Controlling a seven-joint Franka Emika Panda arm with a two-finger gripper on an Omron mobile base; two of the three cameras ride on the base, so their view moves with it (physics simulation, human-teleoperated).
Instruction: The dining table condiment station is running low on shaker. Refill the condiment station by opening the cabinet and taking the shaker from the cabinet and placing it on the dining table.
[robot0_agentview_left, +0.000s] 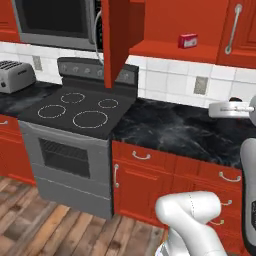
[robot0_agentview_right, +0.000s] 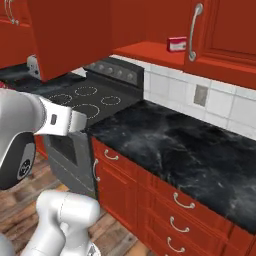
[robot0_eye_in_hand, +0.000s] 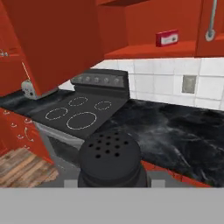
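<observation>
Claw (robot0_eye_in_hand: 112, 186) grips the black shaker (robot0_eye_in_hand: 110, 158) partway closed, clear of the open cabinet (robot0_eye_in_hand: 61, 43); carrying it toward the dining table comes next.

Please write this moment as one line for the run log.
cabinet: door open | shaker: held in tool, out of cabinet | small red box: on cabinet shelf | dining table: placing not yet done

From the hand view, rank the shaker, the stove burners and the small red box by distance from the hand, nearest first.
1. Shaker: black perforated top right at the hand, bottom centre.
2. Stove burners: left, mid-distance.
3. Small red box: on the open cabinet shelf, upper right, farthest.
</observation>
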